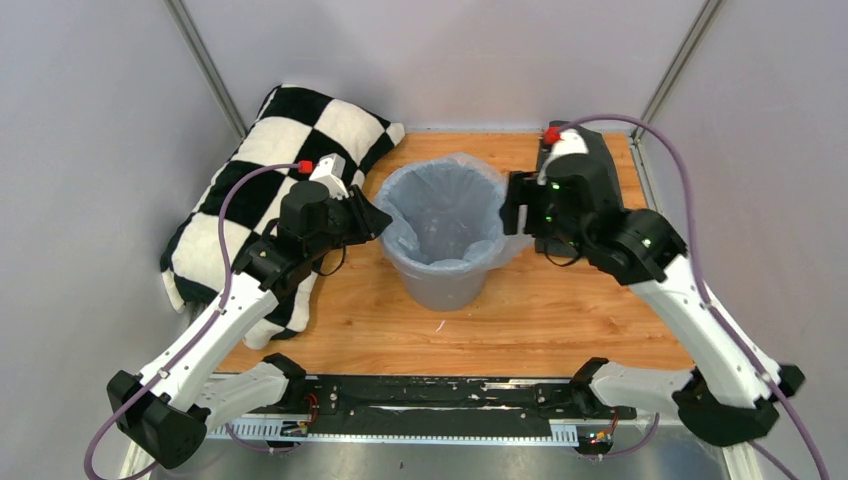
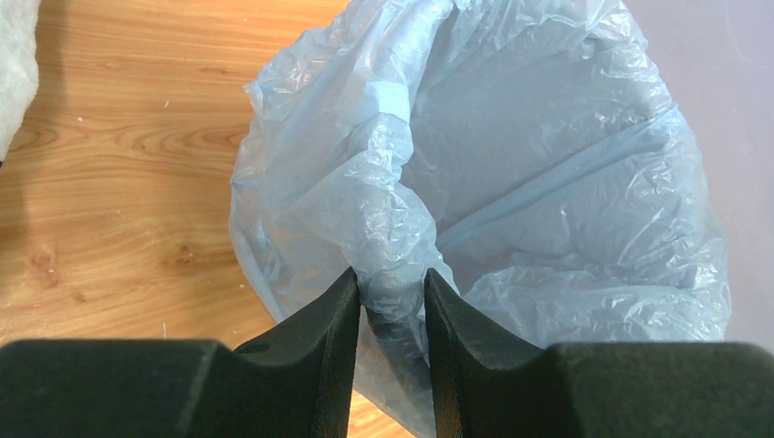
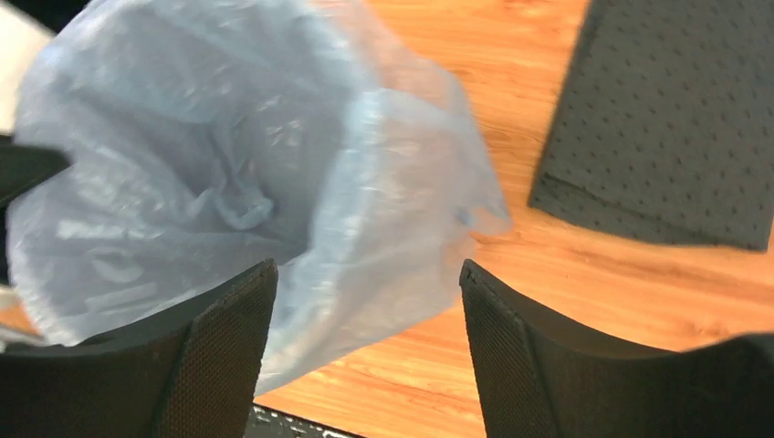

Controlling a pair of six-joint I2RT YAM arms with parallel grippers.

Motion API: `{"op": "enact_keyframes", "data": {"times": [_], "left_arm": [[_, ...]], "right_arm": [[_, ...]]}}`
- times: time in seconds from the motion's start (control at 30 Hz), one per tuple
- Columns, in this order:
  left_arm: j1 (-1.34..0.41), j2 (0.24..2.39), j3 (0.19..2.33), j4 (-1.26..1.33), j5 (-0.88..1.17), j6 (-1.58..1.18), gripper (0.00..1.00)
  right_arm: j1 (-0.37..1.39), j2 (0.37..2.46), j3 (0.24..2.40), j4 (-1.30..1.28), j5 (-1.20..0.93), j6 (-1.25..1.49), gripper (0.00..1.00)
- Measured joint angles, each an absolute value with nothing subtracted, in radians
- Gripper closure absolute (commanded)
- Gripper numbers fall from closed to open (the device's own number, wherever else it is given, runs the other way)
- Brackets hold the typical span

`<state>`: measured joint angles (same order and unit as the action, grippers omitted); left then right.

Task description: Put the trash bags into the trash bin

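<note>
— Start at the claws. Left one?

— Left gripper (image 2: 391,290): jaws narrow, nipped on a bunched fold of the trash bag (image 2: 548,182) at its near-left rim. Crinkled plastic fills the gap between the pads. It holds the bag, nothing else.

— And the right?

— Right gripper (image 3: 368,274): jaws wide apart. The bag's right-hand edge hangs down between them, close to the inner finger. No pinch that I can see; whether the film brushes that finger, can't tell.

— Where's the bag, then?

— Inside the trash bin (image 1: 445,285), mouth spread open. Pale blue film lines the walls and spills over the rim on the right and the near side. The bin stands upright, mid-table, between the two arms.

— Around it?

— Checkered pillow (image 1: 290,130) off to the left, just beside the left arm. Dark dotted cloth (image 3: 675,119) on the wooden table (image 1: 560,310) to the right, apart from the bin.

— So how far along?

— Far, I'd judge. Bag is in and opened out. What's left looks like seating the edge: the left side sits gathered in the claw rather than folded over the rim, and the right side droops loose. Then both let go. Only one bag in sight
</note>
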<state>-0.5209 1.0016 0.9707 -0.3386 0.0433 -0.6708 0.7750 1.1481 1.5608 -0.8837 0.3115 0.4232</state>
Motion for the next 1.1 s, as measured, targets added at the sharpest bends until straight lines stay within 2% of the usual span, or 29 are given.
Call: {"op": "enact_keyframes", "data": {"times": [0.2, 0.3, 0.57, 0.83, 0.93, 1.1], "left_arm": [[-0.521, 1.002, 0.971, -0.339, 0.043, -0.668, 0.67], [-0.521, 1.004, 0.971, -0.338, 0.044, -0.666, 0.67], [-0.521, 1.007, 0.981, -0.358, 0.041, -0.661, 0.67], [-0.521, 1.01, 0.995, -0.381, 0.036, -0.65, 0.67], [-0.521, 1.013, 0.998, -0.382, 0.037, -0.649, 0.67], [-0.525, 1.026, 0.999, -0.377, 0.037, -0.65, 0.67]], "right_arm": [[0.418, 0.948, 1.277, -0.828, 0.186, 0.471, 0.34], [0.315, 0.891, 1.14, -0.778, 0.082, 0.505, 0.38], [0.133, 0.786, 0.837, -0.532, -0.157, 0.669, 0.44], [0.1, 0.82, 0.708, -0.295, -0.291, 0.828, 0.55], [0.1, 0.842, 0.688, -0.23, -0.312, 0.862, 0.64], [0.103, 0.927, 0.673, -0.142, -0.357, 0.9, 0.89]]}}
